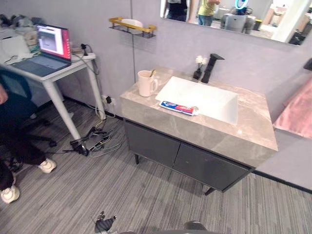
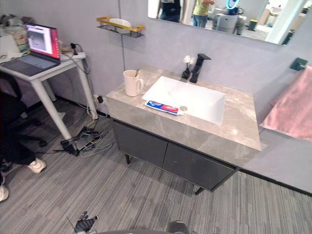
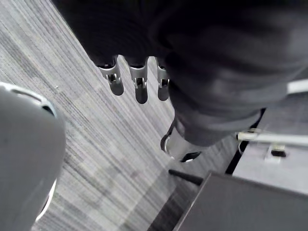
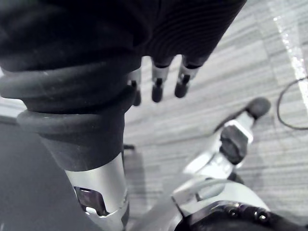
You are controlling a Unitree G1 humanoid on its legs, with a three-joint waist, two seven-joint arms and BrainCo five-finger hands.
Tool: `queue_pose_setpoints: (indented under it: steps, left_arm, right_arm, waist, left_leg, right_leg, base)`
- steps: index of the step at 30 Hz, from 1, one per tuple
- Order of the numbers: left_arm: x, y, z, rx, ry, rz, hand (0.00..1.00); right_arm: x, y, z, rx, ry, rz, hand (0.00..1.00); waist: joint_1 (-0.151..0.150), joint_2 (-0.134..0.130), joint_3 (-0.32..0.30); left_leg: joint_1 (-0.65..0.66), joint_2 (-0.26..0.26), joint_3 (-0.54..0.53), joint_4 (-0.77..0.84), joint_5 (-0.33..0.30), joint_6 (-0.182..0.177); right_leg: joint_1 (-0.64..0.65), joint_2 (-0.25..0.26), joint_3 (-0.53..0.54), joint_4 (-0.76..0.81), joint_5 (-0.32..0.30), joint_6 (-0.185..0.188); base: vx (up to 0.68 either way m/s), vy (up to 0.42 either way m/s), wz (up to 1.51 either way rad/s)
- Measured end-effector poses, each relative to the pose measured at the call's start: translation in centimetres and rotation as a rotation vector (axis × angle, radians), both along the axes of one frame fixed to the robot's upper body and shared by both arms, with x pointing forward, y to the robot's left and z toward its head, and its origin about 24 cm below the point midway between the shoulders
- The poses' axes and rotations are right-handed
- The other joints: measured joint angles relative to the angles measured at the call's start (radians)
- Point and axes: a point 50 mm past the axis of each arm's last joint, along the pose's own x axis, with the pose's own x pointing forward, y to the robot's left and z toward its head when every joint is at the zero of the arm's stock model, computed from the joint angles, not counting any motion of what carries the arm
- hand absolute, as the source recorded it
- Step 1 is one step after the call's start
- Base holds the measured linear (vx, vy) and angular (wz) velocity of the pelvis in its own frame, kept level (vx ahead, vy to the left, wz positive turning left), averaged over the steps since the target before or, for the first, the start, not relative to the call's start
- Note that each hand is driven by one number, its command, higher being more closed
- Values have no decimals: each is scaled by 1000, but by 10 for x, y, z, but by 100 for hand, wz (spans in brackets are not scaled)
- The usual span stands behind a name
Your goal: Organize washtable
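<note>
A grey marble washtable (image 1: 243, 131) with a white sink (image 1: 209, 100) stands against the wall ahead. A cream cup (image 1: 146, 84) holding a toothbrush (image 1: 152, 73) stands at the counter's left end. A red, white and blue toothpaste tube (image 1: 178, 108) lies on the sink's front rim. A black tap (image 1: 211, 67) rises behind the sink, a small dark bottle (image 1: 198, 72) beside it. My left hand (image 3: 139, 84) hangs over the striped floor, fingers straight, holding nothing. My right hand (image 4: 159, 84) also hangs open and empty, far from the counter.
A gold-edged wall shelf (image 1: 132, 27) holds a white dish. A pink towel (image 1: 297, 114) hangs at the right. At the left stands a white desk (image 1: 73, 66) with a laptop (image 1: 48, 48), a seated person (image 1: 14, 146), and a power strip (image 1: 87, 144) on the floor.
</note>
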Motion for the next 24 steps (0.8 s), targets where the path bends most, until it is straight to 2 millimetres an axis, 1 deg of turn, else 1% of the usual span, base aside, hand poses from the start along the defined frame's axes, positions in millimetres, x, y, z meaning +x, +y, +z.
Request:
queue_pose_setpoints:
  steps: [1, 2, 3, 4, 5, 6, 7, 8, 9, 10, 11, 12, 13, 14, 15, 17, 18, 19, 20, 21, 22, 23, 24]
  left_arm:
    - [0, -1, -1, 1, 6, -7, 0]
    - [0, -3, -1, -3, 10, -14, 0]
    - [-1, -5, -2, -5, 16, -22, 0]
    - [0, -8, -2, -4, 18, -35, 0]
    - [0, -8, -3, -3, 22, -44, 0]
    - [0, -9, -4, 0, 31, -59, 0]
    - [2, -15, -5, -7, 38, -100, 0]
    - [5, -24, -5, -17, 36, -154, 0]
    - [7, -28, -5, -24, 32, -165, 0]
    - [8, -34, -6, -43, 30, -166, 0]
    - [9, -34, -5, -44, 25, -168, 0]
    - [13, -32, -3, -42, 8, -170, 0]
    - [16, -31, -2, -40, 2, -166, 0]
    - [17, -29, -2, -39, -1, -156, 0]
    - [20, -28, 0, -33, -17, -155, 0]
    - [23, -29, 1, -33, -30, -155, 0]
    - [24, -29, 2, -29, -38, -155, 0]
    - [26, -28, 3, -26, -46, -154, 0]
    - [27, -28, 4, -22, -54, -154, 0]
    - [31, -27, 5, -16, -65, -157, 0]
    - [32, -26, 5, -11, -67, -157, 0]
    - [32, -25, 5, -4, -64, -152, 0]
    - [32, -18, 6, 20, -63, -153, 0]
  right_arm:
    - [-1, 0, 0, 0, 3, 0, 0]
    - [-2, 0, 0, 0, 8, 0, 0]
    - [-2, -1, 0, -5, 8, 7, 0]
    - [-2, -3, 0, -10, 13, 21, 0]
    - [-2, -4, 0, -16, 16, 31, 0]
    - [-4, -3, 0, -16, 29, 46, 0]
    - [-5, -8, 0, -25, 38, 57, 0]
    - [-3, -14, 1, -45, 38, 79, 0]
    - [-3, -16, 2, -52, 38, 86, 0]
    - [0, -21, 3, -69, 33, 104, 0]
    - [1, -21, 3, -71, 36, 117, 0]
    - [4, -21, 4, -78, 34, 148, 0]
    - [9, -22, 4, -84, 26, 159, 0]
    - [24, -23, 6, -97, -8, 181, 0]
    - [36, -23, 8, -106, -36, 207, 0]
    - [56, -17, 11, -101, -99, 217, 0]
    - [70, -12, 14, -91, -150, 217, 0]
    - [78, -8, 16, -80, -179, 207, 0]
    - [86, -4, 18, -68, -208, 197, 0]
    - [92, 2, 19, -50, -229, 172, 0]
    - [91, 2, 18, -51, -225, 135, 0]
    - [82, 0, 16, -51, -209, 123, 0]
    - [75, 4, 13, -35, -186, 129, 0]
  waist:
    - [-1, 2, 1]
    - [-2, 11, 7]
    - [-1, 19, 13]
    - [-2, 28, 20]
    - [-1, 30, 22]
    - [-6, 30, 23]
    - [-5, 39, 28]
    - [-5, 57, 22]
    - [-4, 62, 18]
    - [-7, 95, 11]
    - [-5, 92, 13]
    - [-2, 86, 17]
    - [0, 81, 22]
    - [3, 83, 29]
    - [9, 81, 29]
    - [15, 71, 29]
    - [24, 65, 29]
    - [35, 63, 29]
    - [43, 61, 29]
    - [55, 53, 35]
    - [55, 46, 39]
    - [55, 47, 39]
    - [53, 30, 38]
  left_leg:
    - [12, 2, 14, -11, -2, -1]
    - [33, 12, 35, -28, -12, -15]
    - [51, 26, 55, -38, -18, -24]
    - [73, 37, 72, -52, -24, -35]
    - [82, 41, 78, -59, -27, -41]
    - [101, 40, 87, -81, -29, -55]
    - [134, 46, 86, -123, -28, -65]
    - [162, 56, 85, -174, -27, -66]
    - [174, 58, 82, -201, -27, -66]
    - [195, 65, 45, -215, 25, -51]
    - [190, 79, 33, -176, 36, -69]
    - [138, 111, -24, -20, 48, -66]
    - [96, 129, -65, 89, 63, -56]
    - [-7, 147, -162, 322, 103, -68]
    - [-69, 137, -210, 478, 100, -71]
    - [-111, 117, -204, 529, 86, -87]
    - [-134, 101, -196, 497, 81, -83]
    - [-152, 91, -192, 454, 71, -70]
    - [-172, 82, -189, 390, 69, -68]
    - [-182, 58, -193, 269, 70, -67]
    - [-187, 38, -203, 165, 79, -63]
    - [-177, 16, -230, 33, 117, -59]
    - [-154, -22, -232, 30, 110, -60]
  right_leg:
    - [-5, 2, -37, -39, -22, 6]
    - [-7, 6, -104, -132, -43, 6]
    - [-10, 11, -149, -211, -45, 8]
    - [-22, 19, -187, -317, -37, 0]
    - [-28, 22, -202, -371, -23, -11]
    - [-33, 19, -222, -402, 47, -20]
    - [-28, 22, -265, -395, 70, -34]
    - [-28, 22, -318, -377, 33, -48]
    - [-28, 22, -336, -360, 10, -53]
    - [-25, 43, -347, -323, -36, -67]
    - [-18, 50, -356, -311, -48, -73]
    - [18, 68, -359, -322, -71, -81]
    - [43, 78, -356, -339, -75, -87]
    - [112, 102, -354, -393, -79, -95]
    - [170, 115, -332, -442, -75, -102]
    - [236, 116, -304, -496, -69, -111]
    - [273, 110, -278, -522, -69, -110]
    - [288, 106, -252, -529, -69, -110]
    - [297, 100, -231, -528, -69, -109]
    - [311, 83, -213, -522, -73, -93]
    - [324, 69, -206, -519, -77, -76]
    - [332, 58, -197, -508, -95, -37]
    - [330, 31, -176, -504, -111, -7]
  base:
    - [123, -16, -70]
    - [126, -64, -53]
    - [178, -109, -61]
    - [179, -116, -47]
    - [157, -112, -38]
    - [269, -184, -24]
    - [384, -234, -21]
    - [354, -202, -14]
    - [421, -173, 7]
    - [367, -131, 10]
    - [654, -292, 2]
    - [488, -246, -13]
    - [555, -265, -15]
    - [426, -118, -31]
    - [410, -70, -42]
    - [379, -3, -56]
    - [356, 28, -67]
    - [329, 85, -71]
    - [313, 151, -70]
    - [304, 181, -55]
    - [342, 289, -44]
    - [266, 249, -35]
    - [303, 281, -28]
